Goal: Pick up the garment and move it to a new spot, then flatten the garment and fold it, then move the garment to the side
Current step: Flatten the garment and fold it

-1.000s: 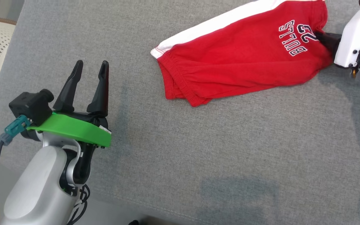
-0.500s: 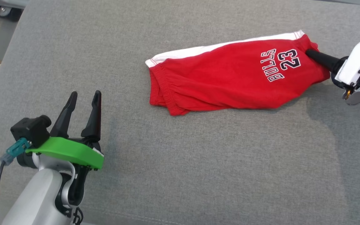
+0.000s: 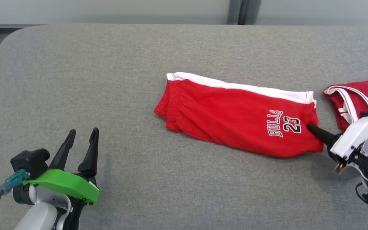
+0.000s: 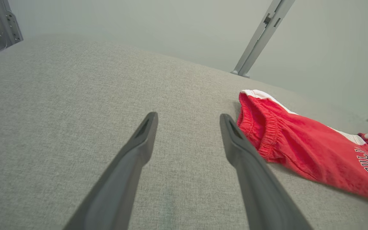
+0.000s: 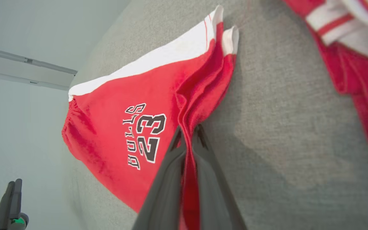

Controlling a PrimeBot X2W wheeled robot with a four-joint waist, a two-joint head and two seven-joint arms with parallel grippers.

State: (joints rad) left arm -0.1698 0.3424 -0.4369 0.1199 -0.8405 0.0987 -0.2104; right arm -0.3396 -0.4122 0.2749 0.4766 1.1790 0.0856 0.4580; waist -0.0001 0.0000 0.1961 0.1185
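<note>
The garment is a pair of red shorts with a white side stripe and "BULLS 23" printed on it. It lies folded lengthwise on the grey padded table. My right gripper is shut on the leg-hem end, with red cloth bunched between its fingers. The right wrist view shows that grip and the garment fanning out beyond it. My left gripper stands open at the lower left, well apart from the waistband. In its wrist view the gripper holds nothing, and the garment lies to its right.
A second red and white garment lies at the table's right edge, just beyond my right gripper, and shows again in the right wrist view. The table's far edge meets a pale wall with a metal post.
The head camera has tilted up, shifting the whole picture. My right gripper, still shut on the hem, has pulled the garment round so it lies more level. The left gripper stays open.
</note>
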